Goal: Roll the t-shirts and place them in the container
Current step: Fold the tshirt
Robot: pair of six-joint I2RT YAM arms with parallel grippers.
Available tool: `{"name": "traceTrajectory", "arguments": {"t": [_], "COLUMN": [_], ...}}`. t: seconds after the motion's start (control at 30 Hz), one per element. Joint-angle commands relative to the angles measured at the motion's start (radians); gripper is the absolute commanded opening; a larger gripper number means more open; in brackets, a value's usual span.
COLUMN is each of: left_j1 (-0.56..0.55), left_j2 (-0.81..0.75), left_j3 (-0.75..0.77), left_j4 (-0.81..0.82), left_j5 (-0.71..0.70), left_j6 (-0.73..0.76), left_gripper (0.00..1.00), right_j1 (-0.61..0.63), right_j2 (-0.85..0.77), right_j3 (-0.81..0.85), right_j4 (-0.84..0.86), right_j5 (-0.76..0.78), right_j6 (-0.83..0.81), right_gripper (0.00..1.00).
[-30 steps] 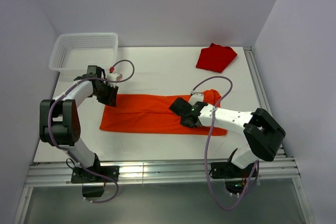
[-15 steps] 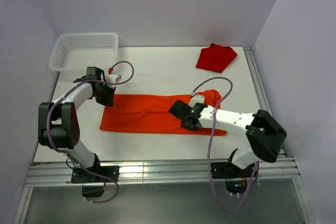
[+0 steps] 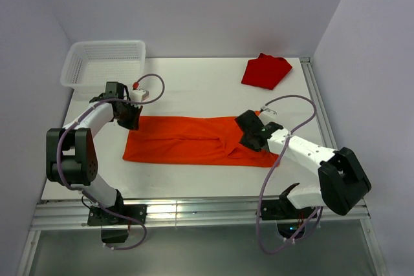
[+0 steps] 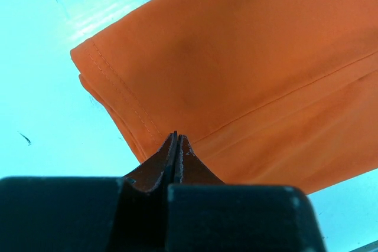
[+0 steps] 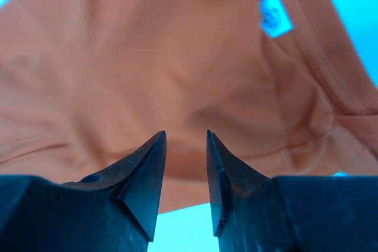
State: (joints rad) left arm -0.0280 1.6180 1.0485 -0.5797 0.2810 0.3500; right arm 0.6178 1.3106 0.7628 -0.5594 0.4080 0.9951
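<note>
The orange t-shirt (image 3: 181, 140) lies flat on the white table, folded into a long strip running left to right. My left gripper (image 3: 131, 121) is at the strip's far left corner. In the left wrist view its jaws (image 4: 176, 137) are pressed together just over the hemmed edge of the cloth (image 4: 236, 57), with no cloth seen between them. My right gripper (image 3: 249, 137) is open over the shirt's right, collar end. The right wrist view shows wrinkled orange cloth (image 5: 147, 57) and the white neck label (image 5: 275, 15) beyond the parted tips (image 5: 186, 137).
A folded red shirt (image 3: 265, 71) lies at the back right. A white mesh basket (image 3: 103, 63) stands at the back left, just behind my left arm. A metal rail (image 3: 317, 101) runs along the table's right edge.
My right gripper has moved right along the strip to the collar end, and the cloth there has shifted slightly. My left gripper has stayed at the left corner.
</note>
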Motion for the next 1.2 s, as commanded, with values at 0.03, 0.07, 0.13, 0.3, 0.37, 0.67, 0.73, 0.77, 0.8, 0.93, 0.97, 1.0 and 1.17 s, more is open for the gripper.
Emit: {"name": "traceTrajectory", "arguments": {"t": [0.03, 0.07, 0.13, 0.3, 0.37, 0.67, 0.73, 0.77, 0.8, 0.93, 0.97, 1.0, 1.17], "left_j1": [-0.006, -0.006, -0.006, -0.004, -0.003, 0.022, 0.025, 0.025, 0.025, 0.062, 0.066, 0.071, 0.082], "left_j2": [-0.014, -0.006, 0.0, 0.01, 0.013, 0.039, 0.042, 0.042, 0.042, 0.04, 0.039, 0.037, 0.025], "left_j3": [-0.021, -0.025, -0.039, -0.059, -0.064, -0.074, -0.082, -0.084, -0.085, -0.082, -0.082, -0.082, -0.068], "left_j4": [0.043, 0.047, 0.061, 0.084, 0.09, 0.103, 0.103, 0.106, 0.109, 0.104, 0.103, 0.101, 0.08], "left_j5": [-0.005, -0.006, -0.019, -0.043, -0.057, -0.075, -0.075, -0.078, -0.08, -0.075, -0.072, -0.069, -0.048], "left_j6": [-0.003, 0.001, 0.001, 0.004, 0.004, 0.009, 0.012, 0.014, 0.014, 0.023, 0.024, 0.026, 0.026], "left_gripper": [0.0, 0.0, 0.0, 0.0, 0.0, 0.0, 0.0, 0.0, 0.0, 0.0, 0.0, 0.0, 0.01], "right_j1": [-0.084, -0.101, -0.147, -0.242, -0.256, -0.297, -0.314, -0.326, -0.326, -0.339, -0.343, -0.351, -0.362], "right_j2": [0.007, 0.007, 0.007, 0.025, 0.035, 0.027, 0.01, 0.006, 0.001, -0.004, -0.004, -0.005, -0.024], "right_j3": [-0.097, -0.112, -0.155, -0.191, -0.184, -0.151, -0.151, -0.149, -0.139, -0.105, -0.1, -0.094, -0.059], "right_j4": [0.11, 0.124, 0.156, 0.193, 0.193, 0.128, 0.124, 0.124, 0.118, 0.087, 0.085, 0.082, 0.07], "right_j5": [-0.084, -0.095, -0.118, -0.152, -0.155, -0.132, -0.14, -0.141, -0.143, -0.123, -0.126, -0.126, -0.133], "right_j6": [-0.056, -0.061, -0.072, -0.096, -0.102, -0.107, -0.108, -0.111, -0.115, -0.125, -0.13, -0.133, -0.144], "right_gripper": [0.41, 0.42, 0.43, 0.47, 0.48, 0.54, 0.54, 0.55, 0.54, 0.57, 0.57, 0.57, 0.59]}}
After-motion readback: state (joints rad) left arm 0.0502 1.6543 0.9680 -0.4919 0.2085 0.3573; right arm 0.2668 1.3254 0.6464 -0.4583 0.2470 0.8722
